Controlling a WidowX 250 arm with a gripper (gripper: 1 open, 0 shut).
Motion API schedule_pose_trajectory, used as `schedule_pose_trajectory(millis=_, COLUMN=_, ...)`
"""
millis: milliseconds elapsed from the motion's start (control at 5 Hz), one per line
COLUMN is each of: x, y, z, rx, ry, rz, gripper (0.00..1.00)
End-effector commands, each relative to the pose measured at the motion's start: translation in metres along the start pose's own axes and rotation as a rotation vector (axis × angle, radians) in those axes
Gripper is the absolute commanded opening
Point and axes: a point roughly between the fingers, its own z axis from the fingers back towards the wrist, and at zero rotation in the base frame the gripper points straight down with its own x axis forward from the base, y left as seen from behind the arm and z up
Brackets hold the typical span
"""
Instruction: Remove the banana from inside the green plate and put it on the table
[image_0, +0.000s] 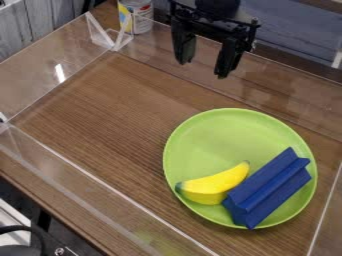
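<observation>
Approach step, nothing grasped yet. Pincer (206, 55) open, empty, top centre — well apart from banana (215, 184) lying in green plate (227, 135), lower right, touching blue block (271, 187). Next: descend over banana, close, carry to bare table (107, 130).

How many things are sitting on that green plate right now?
2. The banana lies at the near left part of the green plate; the blue block sits just right of it, touching it. Nothing seems hidden.

A robotics lab — wood-grain table (120, 110) fenced by clear acrylic walls (54, 70), toy props.
</observation>
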Motion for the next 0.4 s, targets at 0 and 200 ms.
schedule_pose_trajectory(millis=0, x=-0.002, y=-0.002, z=-0.011, rx=-0.002, ry=0.024, rz=-0.005, gripper=1.0)
schedule_pose_trajectory(millis=200, x=-0.019, y=-0.017, z=-0.022, rx=-0.025, ry=0.032, rz=-0.05, gripper=1.0)
